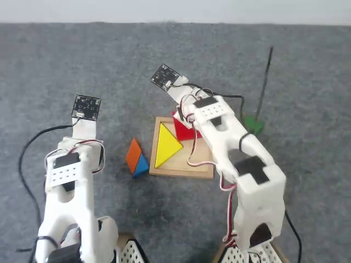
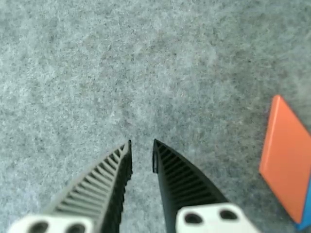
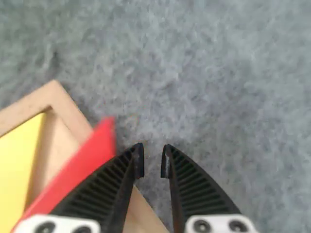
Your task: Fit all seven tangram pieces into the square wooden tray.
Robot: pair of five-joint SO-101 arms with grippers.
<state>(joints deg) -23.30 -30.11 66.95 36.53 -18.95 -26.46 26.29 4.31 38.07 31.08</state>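
Note:
The square wooden tray (image 1: 189,167) lies mid-table with a yellow triangle (image 1: 165,144) flat inside it. A red piece (image 1: 184,131) sits at the tray's far edge. In the right wrist view the red piece (image 3: 80,167) leans tilted over the tray rim (image 3: 58,94), touching the outer side of one finger. My right gripper (image 3: 151,158) hovers over the carpet just past that rim, shut to a narrow gap and holding nothing. An orange piece (image 1: 133,153) and a blue piece (image 1: 142,165) lie left of the tray. My left gripper (image 2: 142,148), shut and holding nothing, hangs over bare carpet beside the orange piece (image 2: 285,177).
A green piece (image 1: 253,125) lies on the carpet right of the tray, by a thin black rod (image 1: 265,82). The right arm (image 1: 236,159) stretches over the tray's right side. Grey carpet (image 1: 82,60) covers the table all around.

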